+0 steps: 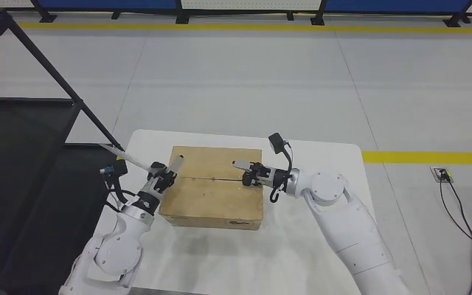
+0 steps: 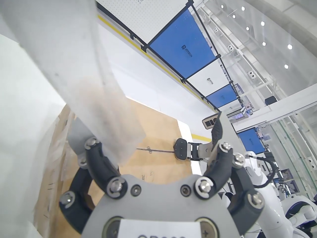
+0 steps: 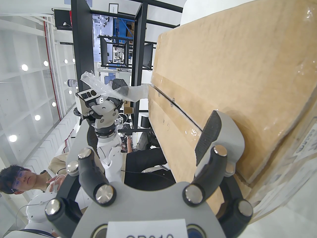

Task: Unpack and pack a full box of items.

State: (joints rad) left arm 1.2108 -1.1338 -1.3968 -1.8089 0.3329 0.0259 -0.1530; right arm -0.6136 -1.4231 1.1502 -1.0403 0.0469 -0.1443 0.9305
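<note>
1 box (image 1: 214, 198), 1 tape strip (image 1: 129, 157); left gripper (image 1: 165, 172), right gripper (image 1: 243, 170) both spread.

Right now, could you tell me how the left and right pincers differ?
Place: the left pincer is at the end of the box, while the right pincer is further in over its top, by the seam.
Load: a clear tape strip trails off the left pincer, while the right pincer has nothing on it.
Shared: both are open and close to the box's top.
</note>
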